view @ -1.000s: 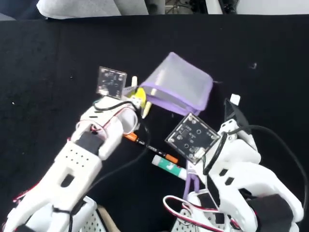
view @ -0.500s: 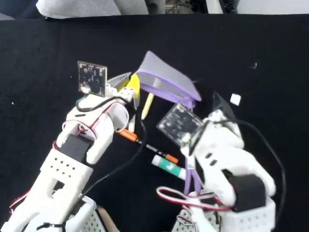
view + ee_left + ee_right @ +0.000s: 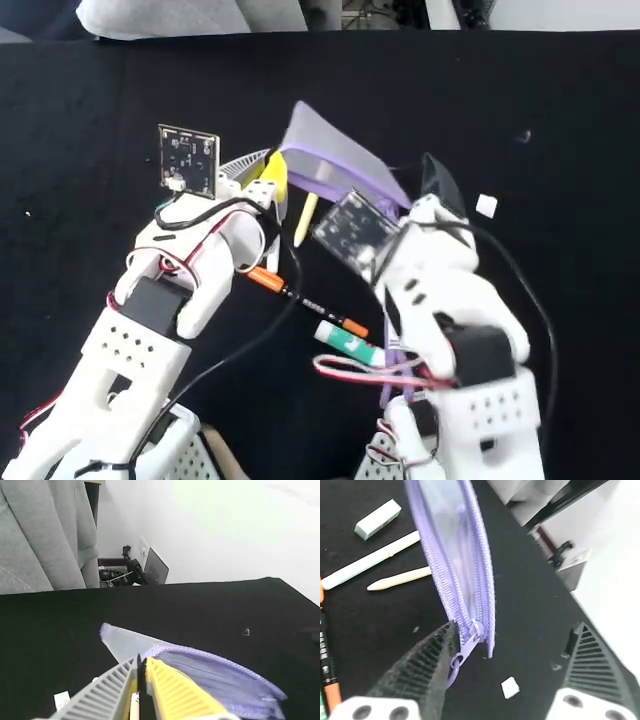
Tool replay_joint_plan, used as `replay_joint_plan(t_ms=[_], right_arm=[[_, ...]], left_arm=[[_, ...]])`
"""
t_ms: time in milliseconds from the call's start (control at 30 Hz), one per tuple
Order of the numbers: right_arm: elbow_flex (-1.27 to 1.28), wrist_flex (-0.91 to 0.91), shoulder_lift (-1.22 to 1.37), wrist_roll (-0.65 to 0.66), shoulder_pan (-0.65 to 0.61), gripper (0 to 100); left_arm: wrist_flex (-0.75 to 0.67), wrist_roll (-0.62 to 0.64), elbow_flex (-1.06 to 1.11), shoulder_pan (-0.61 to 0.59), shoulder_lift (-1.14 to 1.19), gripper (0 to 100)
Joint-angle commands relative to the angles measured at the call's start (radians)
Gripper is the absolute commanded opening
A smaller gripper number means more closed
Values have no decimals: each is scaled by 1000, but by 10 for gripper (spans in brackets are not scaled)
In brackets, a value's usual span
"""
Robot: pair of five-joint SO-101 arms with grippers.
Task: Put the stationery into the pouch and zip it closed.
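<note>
Left gripper point(image 3: 140, 666) pinches one end of the lavender pouch point(image 3: 335, 160), its fingers drawn almost together, apparently to hold the pouch up on edge above the desk point(image 3: 560, 120) so the zip can be worked. Right gripper point(image 3: 516, 626), fingers spread wide, straddles the opposite end, the zip pull point(image 3: 463, 652) just beside one finger and not yet gripped. The pouch's long axis runs from one gripper to the other, slanting across the desk, zip line turned towards the arms. An orange marker point(image 3: 310, 303), a green-and-white stick point(image 3: 350, 343), a pencil point(image 3: 305, 218) and an eraser point(image 3: 378, 517) lie outside it, so the filling looks undone
</note>
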Motion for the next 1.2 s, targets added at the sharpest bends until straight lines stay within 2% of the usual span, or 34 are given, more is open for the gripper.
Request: replay_joint_plan(t_ms=[0,233,400,533,633,700,867,1000,1067,1167], right_arm=[[-33,-63,93,2,-40,340],[-54,-114,182,-34,-95,339],[-136,26,67,-25,-25,339],[-91,115,-7,11,-40,339],[-2,92,-22,9,-43,339],[61,48,-25,8,-40,339],[171,-40,-25,-52,-43,339],[213,-87,-25,-110,-44,339],[229,-118,-25,-169,-44,339],[266,-160,-24,-229,-41,339]], left_arm=[[2,12,-71,10,-26,28],[-8,12,-77,2,-29,28],[-21,6,-68,-22,-28,28],[5,11,-76,-128,-35,30],[29,3,-77,-217,-35,32],[38,-26,-68,-285,-29,70],[37,-178,25,-401,-34,227],[28,-371,76,-435,-31,229],[-35,-466,125,-444,-26,229],[-219,-671,266,-440,-32,223]])
